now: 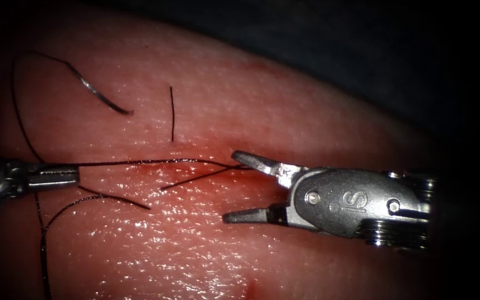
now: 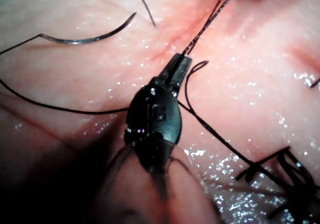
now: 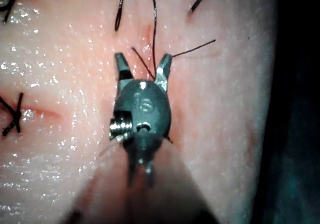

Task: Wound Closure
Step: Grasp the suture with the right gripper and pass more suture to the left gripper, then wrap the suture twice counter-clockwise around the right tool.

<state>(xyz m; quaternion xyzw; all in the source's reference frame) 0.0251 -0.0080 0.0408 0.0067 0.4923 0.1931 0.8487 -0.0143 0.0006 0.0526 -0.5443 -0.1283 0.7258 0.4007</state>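
Observation:
The curved needle point(image 1: 98, 95) lies free on the tissue point(image 1: 284, 111) at the upper left, held by neither tool; it also shows as the needle point(image 2: 85, 37). My left tool point(image 1: 56, 176) is shut on the dark thread point(image 1: 151, 162), which runs taut rightward to the cut point(image 1: 206, 166). In its wrist view the left tool point(image 2: 177, 68) grips the thread point(image 2: 210, 21). My right tool point(image 1: 231, 186) stands open on the right side, holding nothing, its upper jaw beside the thread's exit. The right tool point(image 3: 143, 66) straddles a strand point(image 3: 154, 28).
Short cut thread ends point(image 1: 171, 114) lie on the tissue near the cut. A slack loop of thread point(image 1: 43, 233) trails down the left side. A finished knot point(image 3: 15, 115) sits on an earlier stitch. Red fluid wets the cut line.

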